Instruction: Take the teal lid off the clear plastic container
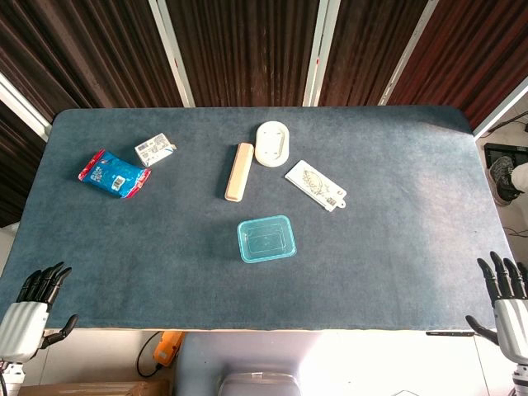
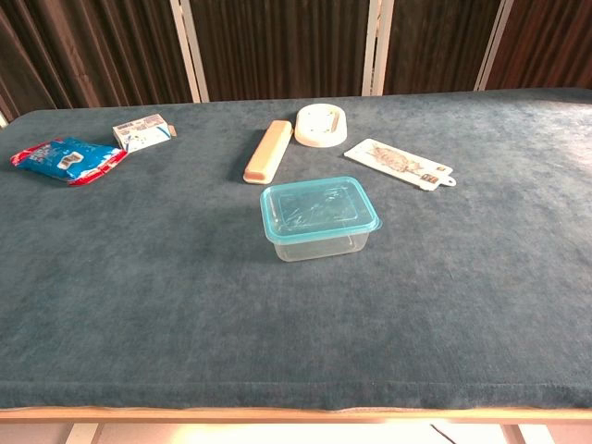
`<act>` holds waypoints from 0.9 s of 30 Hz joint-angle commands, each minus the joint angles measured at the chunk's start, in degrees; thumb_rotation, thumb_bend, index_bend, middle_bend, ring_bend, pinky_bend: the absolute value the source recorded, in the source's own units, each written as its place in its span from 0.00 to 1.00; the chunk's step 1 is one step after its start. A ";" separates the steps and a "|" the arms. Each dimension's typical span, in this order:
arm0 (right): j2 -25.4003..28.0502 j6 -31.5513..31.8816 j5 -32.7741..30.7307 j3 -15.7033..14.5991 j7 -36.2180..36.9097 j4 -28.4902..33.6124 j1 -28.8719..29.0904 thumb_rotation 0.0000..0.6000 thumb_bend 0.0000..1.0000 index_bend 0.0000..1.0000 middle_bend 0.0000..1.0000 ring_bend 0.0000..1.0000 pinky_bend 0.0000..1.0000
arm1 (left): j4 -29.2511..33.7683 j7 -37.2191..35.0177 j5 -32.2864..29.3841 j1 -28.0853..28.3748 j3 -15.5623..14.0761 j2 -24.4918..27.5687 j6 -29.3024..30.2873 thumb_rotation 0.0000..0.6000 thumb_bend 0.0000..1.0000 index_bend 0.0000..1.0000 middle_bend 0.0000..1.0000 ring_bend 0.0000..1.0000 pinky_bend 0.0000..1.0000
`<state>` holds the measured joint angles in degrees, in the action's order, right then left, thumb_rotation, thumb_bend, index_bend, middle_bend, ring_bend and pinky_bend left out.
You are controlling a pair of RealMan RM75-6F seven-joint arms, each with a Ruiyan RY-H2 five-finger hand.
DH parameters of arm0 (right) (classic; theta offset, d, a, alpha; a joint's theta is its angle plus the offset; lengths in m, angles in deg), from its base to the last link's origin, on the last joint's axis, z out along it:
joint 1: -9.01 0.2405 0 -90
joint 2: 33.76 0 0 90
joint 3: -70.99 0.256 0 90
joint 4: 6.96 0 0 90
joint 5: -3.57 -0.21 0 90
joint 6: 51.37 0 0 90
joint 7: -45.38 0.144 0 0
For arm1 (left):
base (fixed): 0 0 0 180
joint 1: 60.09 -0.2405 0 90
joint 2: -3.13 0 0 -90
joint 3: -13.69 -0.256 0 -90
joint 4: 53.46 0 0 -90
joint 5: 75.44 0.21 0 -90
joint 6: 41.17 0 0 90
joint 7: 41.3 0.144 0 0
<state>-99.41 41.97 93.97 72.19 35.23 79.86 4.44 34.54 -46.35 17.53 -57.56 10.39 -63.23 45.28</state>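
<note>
Item: clear plastic container (image 2: pixel 321 242), teal lid (image 2: pixel 319 207) seated on it, mid-bench (image 2: pixel 185 305).
Your left hand (image 1: pixel 33 309) and right hand (image 1: pixel 505 299) sat at the near bench corners, fingers (image 1: pixel 45 280) apart and holding nothing; the container stood well ahead, between them. Beyond it lay a beige case (image 2: pixel 267 152), white oval dish (image 2: pixel 321 125) and printed board (image 2: pixel 400 162).

Containers: you have one clear plastic container (image 2: pixel 319 239) in front of you.
Lids: one teal lid (image 2: pixel 318 207), sitting on that container.
Snack packets: one red and blue packet (image 1: pixel 114 174).
Small boxes: one white carton (image 1: pixel 155 149).
Long cases: one beige case (image 1: pixel 239 172).
Oval dishes: one cream dish (image 1: pixel 272 143).
Flat boards: one white patterned board (image 1: pixel 315 185).
Hands: you see two, left hand (image 1: pixel 31 309) and right hand (image 1: pixel 506 302).
Tables: one table (image 1: pixel 396 247).
</note>
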 commanded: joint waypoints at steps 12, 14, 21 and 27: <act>0.19 -1.81 -0.73 0.45 -2.01 1.18 1.10 1.00 0.08 0.00 0.00 0.00 0.00 | 0.55 -6.35 9.54 11.45 0.69 -9.82 -9.51 1.00 0.23 0.00 0.00 0.00 0.01; 0.36 -2.47 -1.21 0.71 -2.29 1.44 1.47 1.00 0.08 0.00 0.00 0.00 0.00 | 2.86 -3.76 9.30 13.54 1.82 -11.79 -12.06 1.00 0.22 0.00 0.00 0.00 0.00; 1.80 -4.01 -3.04 1.53 -2.04 2.03 2.26 1.00 0.08 0.00 0.00 0.00 0.00 | 6.10 6.58 1.56 21.02 9.15 -22.68 -21.54 1.00 0.23 0.00 0.00 0.00 0.00; 2.90 -5.13 -3.71 1.49 -0.87 1.94 2.65 1.00 0.08 0.00 0.00 0.00 0.00 | 3.24 15.15 -7.97 26.41 15.32 -31.04 -26.70 0.97 0.21 0.00 0.00 0.00 0.00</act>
<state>-96.57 36.91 90.30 73.71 34.30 81.80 7.03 39.17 -34.82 13.60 -34.07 22.64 -90.61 21.36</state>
